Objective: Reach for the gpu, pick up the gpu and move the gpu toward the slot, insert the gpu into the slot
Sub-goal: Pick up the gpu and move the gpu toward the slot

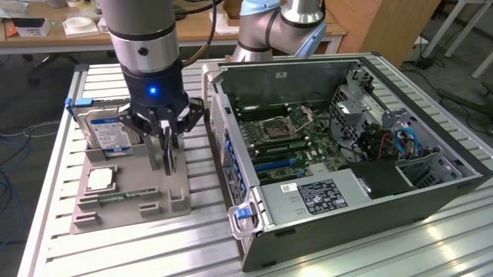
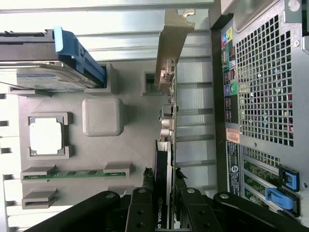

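Observation:
The gpu (image 1: pixel 170 157) is a thin dark card held on edge above the grey holder (image 1: pixel 127 214), to the exterior view's left of the open computer case (image 1: pixel 347 199). My gripper (image 1: pixel 167 137) holds it from above, and its fingers press both faces of the card's top edge, shut on it. In the wrist view the gpu (image 2: pixel 165 121) runs edge-on away from my gripper (image 2: pixel 164 195), with its silvery bracket (image 2: pixel 171 43) at the far end and black fingers (image 2: pixel 143 205) on either side. Blue slots (image 1: pixel 273 164) lie on the motherboard inside the case.
On the holder a blue-labelled hard drive (image 1: pixel 110 135) stands upright beside a processor chip (image 1: pixel 100 179) and a green memory stick (image 1: pixel 115 198). The case's rear panel (image 2: pixel 265 87) lies close beside the gpu. A second arm (image 1: pixel 277 29) stands behind the case. Desks lie further back.

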Tool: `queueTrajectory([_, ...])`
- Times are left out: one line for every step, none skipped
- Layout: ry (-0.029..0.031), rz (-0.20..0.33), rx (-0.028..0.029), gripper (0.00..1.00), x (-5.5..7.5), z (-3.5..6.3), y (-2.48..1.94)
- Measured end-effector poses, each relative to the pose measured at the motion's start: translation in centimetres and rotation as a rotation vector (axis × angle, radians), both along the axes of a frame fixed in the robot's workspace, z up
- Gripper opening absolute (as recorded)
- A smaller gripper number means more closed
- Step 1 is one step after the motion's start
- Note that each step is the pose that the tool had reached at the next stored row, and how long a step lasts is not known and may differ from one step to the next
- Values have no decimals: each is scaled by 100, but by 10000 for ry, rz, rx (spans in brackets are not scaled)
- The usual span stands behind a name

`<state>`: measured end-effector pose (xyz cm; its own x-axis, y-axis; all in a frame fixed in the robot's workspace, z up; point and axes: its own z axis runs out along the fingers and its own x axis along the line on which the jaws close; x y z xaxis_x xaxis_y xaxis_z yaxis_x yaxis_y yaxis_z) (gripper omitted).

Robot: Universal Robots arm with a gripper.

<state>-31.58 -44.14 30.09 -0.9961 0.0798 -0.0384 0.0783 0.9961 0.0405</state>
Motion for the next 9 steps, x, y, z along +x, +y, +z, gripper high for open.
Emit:
queueTrajectory([-4, 0, 1, 27, 0, 28, 0])
queueTrajectory([-6, 0, 1, 27, 0, 65, 0])
queueTrajectory([-9, 0, 1, 27, 0, 109, 0])
queueTrajectory([-12, 0, 0, 27, 0, 155, 0])
queueTrajectory([-15, 0, 0, 27, 0, 199, 0])
queueTrajectory([-19, 0, 0, 27, 0, 243, 0])
queueTrajectory([-23, 0, 1, 27, 0, 283, 0])
queueTrajectory([-25, 0, 0, 27, 0, 312, 0])
queueTrajectory([-29, 0, 0, 27, 0, 319, 0])
